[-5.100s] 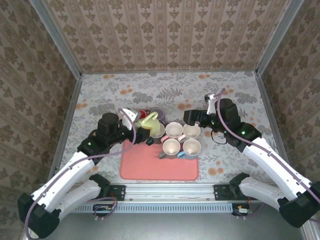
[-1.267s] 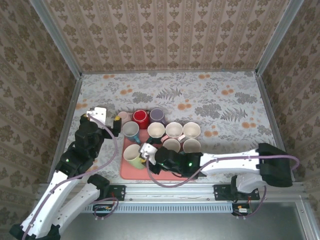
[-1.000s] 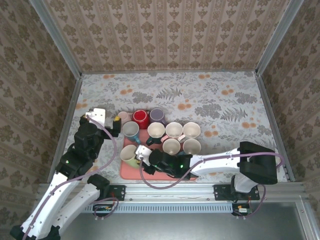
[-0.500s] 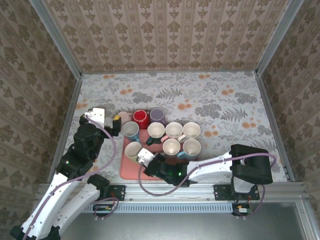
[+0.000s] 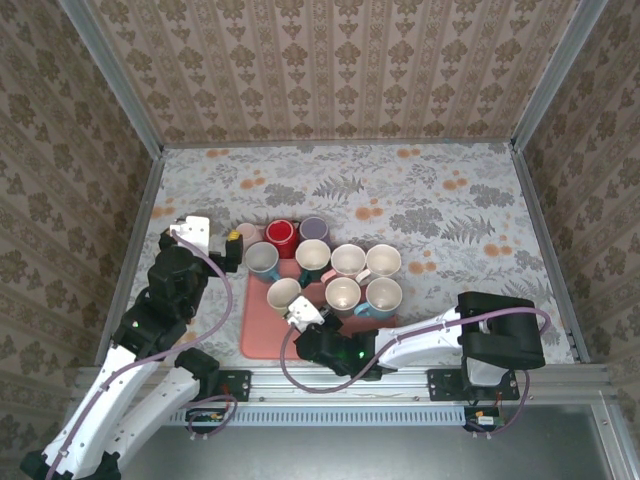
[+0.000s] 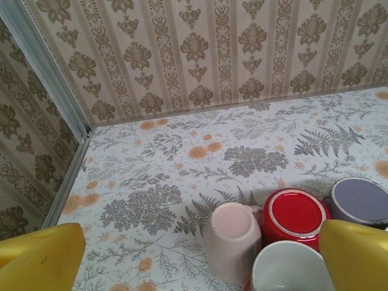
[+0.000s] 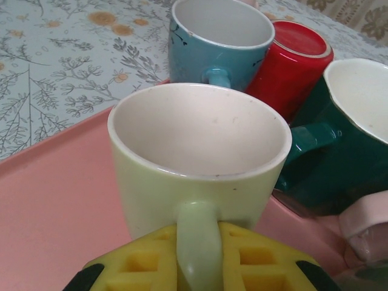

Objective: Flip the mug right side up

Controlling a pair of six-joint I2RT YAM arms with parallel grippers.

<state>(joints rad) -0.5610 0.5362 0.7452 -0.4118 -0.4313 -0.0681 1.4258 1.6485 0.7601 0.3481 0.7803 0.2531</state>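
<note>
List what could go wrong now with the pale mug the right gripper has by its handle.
1. The right gripper pinches only the handle of the pale yellow mug, so the mug may swing or tip if it is moved.
2. The dark green mug stands close beside it and the blue mug just behind, so a careless release or retreat could knock the mugs together.

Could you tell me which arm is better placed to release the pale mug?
Right. The right gripper is shut on the handle of the mug, upright over the mat, so it need only open. The left gripper is open, off beside the upside-down pink mug.
</note>
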